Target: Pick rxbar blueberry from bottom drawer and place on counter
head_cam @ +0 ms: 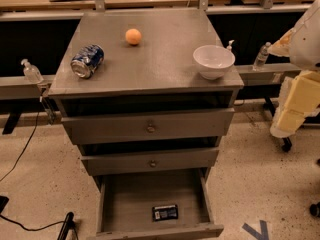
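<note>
Pick step not yet begun: your end effector (pixel 289 120) hangs right of the cabinet (pixel 150 126), well apart from the open bottom drawer (pixel 130 199), its gripper open, so you must next descend onto the rxbar blueberry (pixel 165 212) lying flat near the drawer's front wall.

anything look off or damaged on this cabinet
The soda can lies on its side near the left edge of the counter. Nothing else stands out. The end effector is in view at right.

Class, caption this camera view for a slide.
Open bottom drawer holds the rxbar blueberry; counter carries can, orange, bowl; gripper at right.
</note>
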Motion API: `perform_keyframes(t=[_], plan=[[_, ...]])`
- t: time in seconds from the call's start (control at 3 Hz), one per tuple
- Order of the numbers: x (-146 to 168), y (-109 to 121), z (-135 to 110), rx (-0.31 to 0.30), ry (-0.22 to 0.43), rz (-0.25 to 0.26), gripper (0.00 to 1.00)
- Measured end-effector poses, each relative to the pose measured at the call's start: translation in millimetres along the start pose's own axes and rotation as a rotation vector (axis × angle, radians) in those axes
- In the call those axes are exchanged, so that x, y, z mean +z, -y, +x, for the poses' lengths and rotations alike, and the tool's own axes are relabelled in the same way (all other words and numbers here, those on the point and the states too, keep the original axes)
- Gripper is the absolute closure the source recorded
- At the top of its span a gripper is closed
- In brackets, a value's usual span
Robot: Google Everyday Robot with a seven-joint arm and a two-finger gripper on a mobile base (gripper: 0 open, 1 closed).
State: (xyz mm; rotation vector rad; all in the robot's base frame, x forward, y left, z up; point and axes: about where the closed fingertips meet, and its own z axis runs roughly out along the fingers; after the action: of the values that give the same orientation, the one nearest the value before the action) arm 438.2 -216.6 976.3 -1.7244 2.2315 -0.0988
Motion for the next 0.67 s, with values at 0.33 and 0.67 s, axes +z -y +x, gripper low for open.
perform_keyframes(t=[0.33,0.67], plan=[[0.0,0.0,0.0,0.000,0.000,0.000,0.00],[1.8,-0.8,-3.6,-0.036,0.022,-0.020,0.00]])
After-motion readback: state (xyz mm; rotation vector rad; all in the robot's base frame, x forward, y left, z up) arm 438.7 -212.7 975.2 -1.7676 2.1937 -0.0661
